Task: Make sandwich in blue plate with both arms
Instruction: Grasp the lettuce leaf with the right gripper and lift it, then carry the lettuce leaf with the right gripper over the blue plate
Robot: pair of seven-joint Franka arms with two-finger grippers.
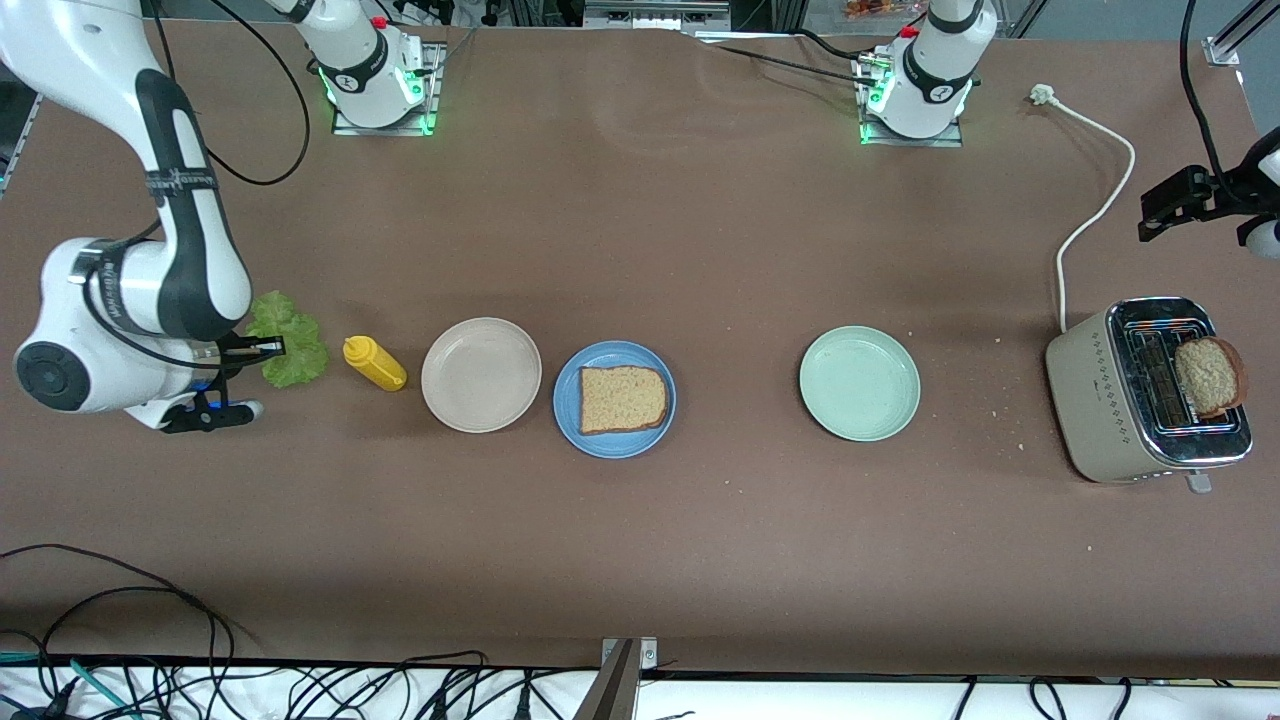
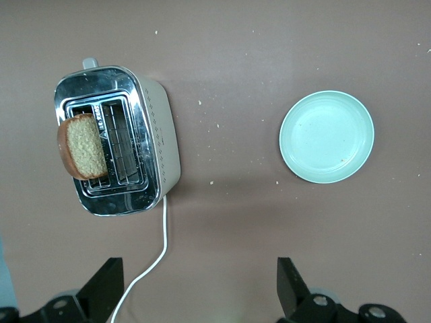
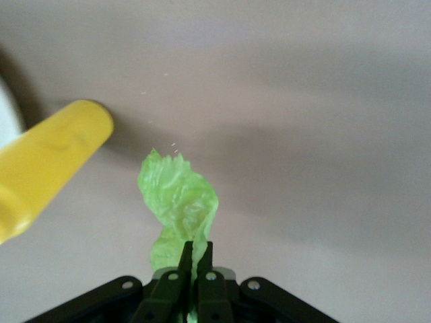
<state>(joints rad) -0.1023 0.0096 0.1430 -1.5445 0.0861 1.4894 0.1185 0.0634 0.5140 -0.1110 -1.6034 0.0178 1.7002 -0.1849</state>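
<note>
Brown wholegrain bread slice (image 1: 622, 399) lies on the round blue plate (image 1: 613, 443). Your right pincer (image 1: 262, 348), clamped on the ruffled green lettuce leaf (image 1: 290, 345), must carry it toward the left arm's end; left pincer (image 2: 195, 286) waits apart above the toaster (image 2: 151, 141).

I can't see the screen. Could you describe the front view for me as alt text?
The right gripper is shut on a green lettuce leaf at its end of a brown table. Along the table sit a yellow bottle, beige plate, blue plate holding one bread slice, pale green plate, and a toaster with another slice.
</note>
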